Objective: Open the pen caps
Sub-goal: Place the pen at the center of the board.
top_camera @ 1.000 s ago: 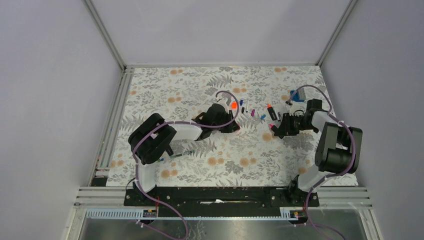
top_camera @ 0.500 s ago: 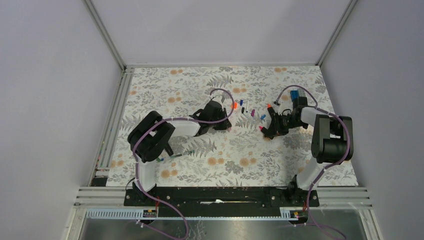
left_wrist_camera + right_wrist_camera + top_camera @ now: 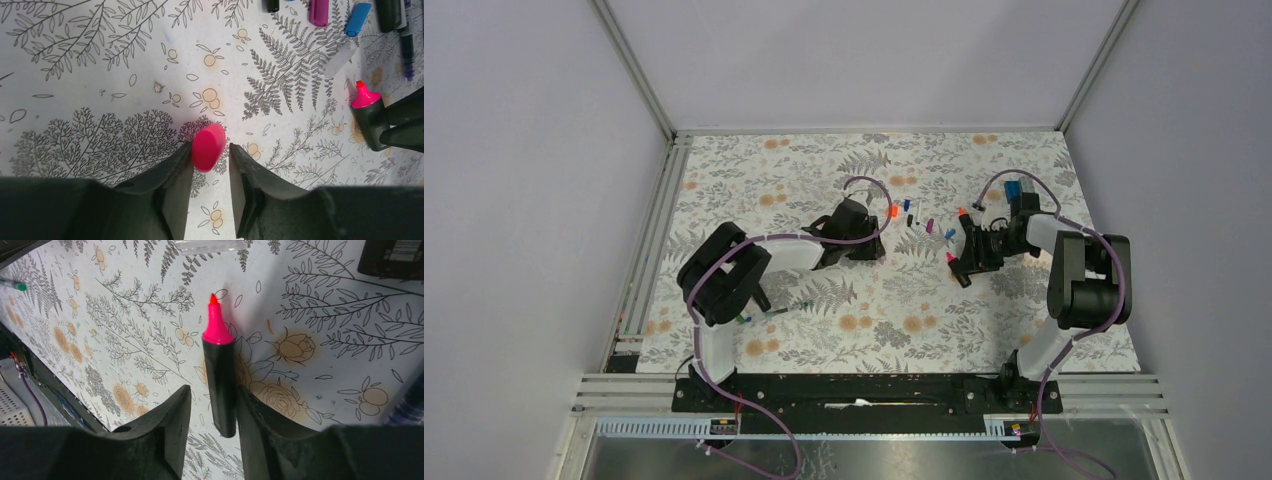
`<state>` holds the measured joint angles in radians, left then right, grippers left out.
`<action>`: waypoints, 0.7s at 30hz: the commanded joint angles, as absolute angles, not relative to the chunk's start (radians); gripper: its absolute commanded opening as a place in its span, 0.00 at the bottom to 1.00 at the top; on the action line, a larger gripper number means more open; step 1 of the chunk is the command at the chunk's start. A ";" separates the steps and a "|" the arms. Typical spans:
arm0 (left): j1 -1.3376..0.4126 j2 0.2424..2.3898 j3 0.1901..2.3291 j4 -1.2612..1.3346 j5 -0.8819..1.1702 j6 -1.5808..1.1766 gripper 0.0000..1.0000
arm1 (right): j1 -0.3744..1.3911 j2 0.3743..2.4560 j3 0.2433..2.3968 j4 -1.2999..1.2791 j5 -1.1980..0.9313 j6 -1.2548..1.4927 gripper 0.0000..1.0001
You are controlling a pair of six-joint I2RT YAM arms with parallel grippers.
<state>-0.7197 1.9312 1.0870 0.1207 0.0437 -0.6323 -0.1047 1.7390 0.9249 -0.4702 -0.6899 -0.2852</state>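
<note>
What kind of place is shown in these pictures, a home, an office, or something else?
Probably a robotics lab test cell: plain grey walls with aluminium frame rails enclose a table, and two robot arms are bolted at its near edge.

Enclosure: back wall (image 3: 864, 60), left wall (image 3: 524, 200) and right wall (image 3: 1194, 150) are plain pale lilac-grey panels. Aluminium posts (image 3: 634, 70) slant up from the two far corners. The table (image 3: 824, 335) is covered by a white cloth printed with grey ferns and small orange flowers. Slotted aluminium rails (image 3: 652, 230) run along its left edge and its near edge. Light is even and diffuse; shadows are soft.
</note>
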 commanded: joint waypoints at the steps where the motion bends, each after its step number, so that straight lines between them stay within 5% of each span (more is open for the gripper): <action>1: -0.713 1.856 1.124 0.091 0.027 -0.611 0.39 | -0.107 1.677 0.929 -0.500 -0.666 -0.312 0.47; 17: -0.713 1.526 1.014 0.071 -0.043 -0.518 0.64 | -0.206 1.445 0.891 -0.510 -0.721 -0.400 0.82; 21: -0.711 1.395 0.944 0.079 -0.093 -0.495 0.77 | -0.214 1.364 0.867 -0.504 -0.787 -0.434 0.91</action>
